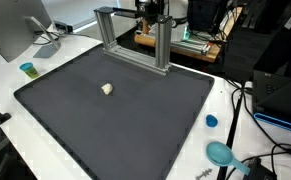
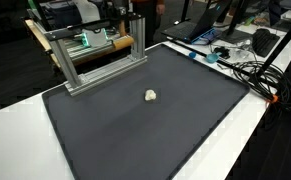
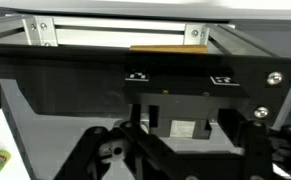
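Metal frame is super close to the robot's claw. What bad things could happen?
The gripper hangs right by the top bar of the metal frame, so it might bump it. The small pale lump lies loose on the dark mat; a clumsy touch could probably knock it away.

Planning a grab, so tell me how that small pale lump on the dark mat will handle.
The lump is small against the mat, so it is probably very light. Its uneven, rounded shape suggests it may tumble rather than slide when pushed. It looks crumpled, so it is possibly soft; the material is too small to tell.
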Robot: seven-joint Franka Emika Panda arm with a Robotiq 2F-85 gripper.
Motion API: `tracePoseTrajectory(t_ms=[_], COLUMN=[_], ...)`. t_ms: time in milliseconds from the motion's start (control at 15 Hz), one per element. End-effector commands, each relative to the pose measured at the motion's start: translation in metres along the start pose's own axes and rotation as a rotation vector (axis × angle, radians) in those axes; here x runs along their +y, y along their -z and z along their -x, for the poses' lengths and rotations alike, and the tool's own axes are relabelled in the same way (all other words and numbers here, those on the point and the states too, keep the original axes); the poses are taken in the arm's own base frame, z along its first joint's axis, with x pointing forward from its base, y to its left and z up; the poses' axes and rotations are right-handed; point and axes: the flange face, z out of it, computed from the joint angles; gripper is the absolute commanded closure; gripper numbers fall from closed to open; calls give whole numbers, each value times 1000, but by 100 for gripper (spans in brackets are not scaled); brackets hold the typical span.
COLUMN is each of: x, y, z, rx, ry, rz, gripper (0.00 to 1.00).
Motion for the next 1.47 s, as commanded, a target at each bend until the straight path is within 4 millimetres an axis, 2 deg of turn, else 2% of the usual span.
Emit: tracePoseTrajectory(t_ms=[0, 267, 400, 467, 600, 667, 733, 800, 867, 933, 1000, 1067, 1133, 1267, 1400], x=[0, -1, 0, 0, -3, -3, -3, -2, -1, -1, -1, -2, -2, -4, -5], y=[5, 6, 7, 8, 5, 9, 11, 11, 11, 12, 13, 12, 12, 11, 11], z=[0, 3, 5, 7, 13, 11, 10, 13, 13, 13, 13, 14, 14, 14, 11], rx=[13, -2, -12, -17, -18, -17, -16, -19, -22, -21, -25, -25, -21, -12, -12], ry=[34, 30, 1, -7, -11, -14, -22, -36, -45, -53, -63, -71, -77, -92, -94], rz=[-20, -11, -6, -8, -18, -17, -15, -12, -9, -7, -8, -7, -9, -18, -29], gripper=[22, 21, 29, 27, 35, 54, 60, 59, 33, 26, 54, 66, 66, 79, 79])
